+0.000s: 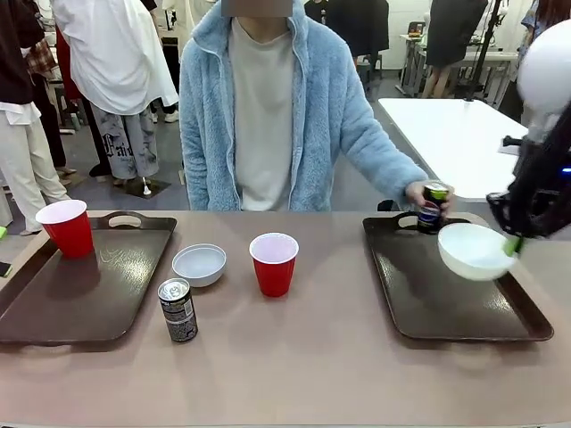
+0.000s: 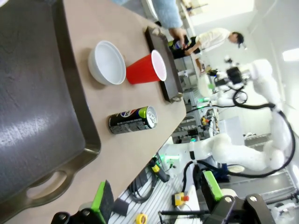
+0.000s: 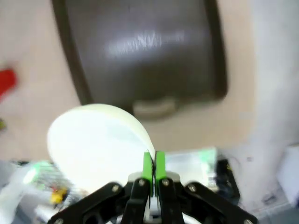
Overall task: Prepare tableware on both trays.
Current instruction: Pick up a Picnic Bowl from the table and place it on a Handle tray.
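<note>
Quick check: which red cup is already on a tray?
The cup at the far left corner of the left tray; the other cup stands on the bare table between the trays.

The right gripper (image 3: 153, 161) is seen with its green pads pinched tight on the rim of a white bowl (image 3: 93, 140), while the left gripper (image 2: 156, 193) is held with its fingers spread wide apart.
</note>
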Controlling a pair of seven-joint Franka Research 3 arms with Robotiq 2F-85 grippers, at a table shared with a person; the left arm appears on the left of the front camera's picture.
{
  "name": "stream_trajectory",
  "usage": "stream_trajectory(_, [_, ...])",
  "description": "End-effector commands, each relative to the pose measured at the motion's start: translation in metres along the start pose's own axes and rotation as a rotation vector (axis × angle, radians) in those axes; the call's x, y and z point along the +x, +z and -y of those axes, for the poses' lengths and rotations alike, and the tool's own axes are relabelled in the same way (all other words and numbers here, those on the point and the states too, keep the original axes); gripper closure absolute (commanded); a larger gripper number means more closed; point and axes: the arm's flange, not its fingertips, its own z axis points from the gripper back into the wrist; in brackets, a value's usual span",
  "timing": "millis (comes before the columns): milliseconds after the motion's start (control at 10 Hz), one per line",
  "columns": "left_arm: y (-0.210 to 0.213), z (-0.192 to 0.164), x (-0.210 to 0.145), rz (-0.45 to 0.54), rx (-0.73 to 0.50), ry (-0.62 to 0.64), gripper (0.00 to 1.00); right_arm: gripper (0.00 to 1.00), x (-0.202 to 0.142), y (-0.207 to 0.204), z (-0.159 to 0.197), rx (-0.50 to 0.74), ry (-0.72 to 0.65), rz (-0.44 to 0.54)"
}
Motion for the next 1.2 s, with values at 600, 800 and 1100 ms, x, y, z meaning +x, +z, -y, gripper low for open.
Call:
stream_trajectory(600, [0.001, 0.001, 0.0, 0.007, -0.01, -0.006, 0.0, 0.97, 0.032, 0.002, -0.002, 0.054, 0.02, 0.148])
stream_trajectory(800, [0.001, 0.001, 0.0, 0.007, -0.01, -0.006, 0.0, 0.97, 0.07, -0.031, -0.007, 0.047, 0.02, 0.184])
stream_trajectory(1100, [0.001, 0.001, 0.0, 0.007, -0.01, -0.006, 0.0, 0.97, 0.092, -0.076, -0.012, 0.066, 0.032, 0.144])
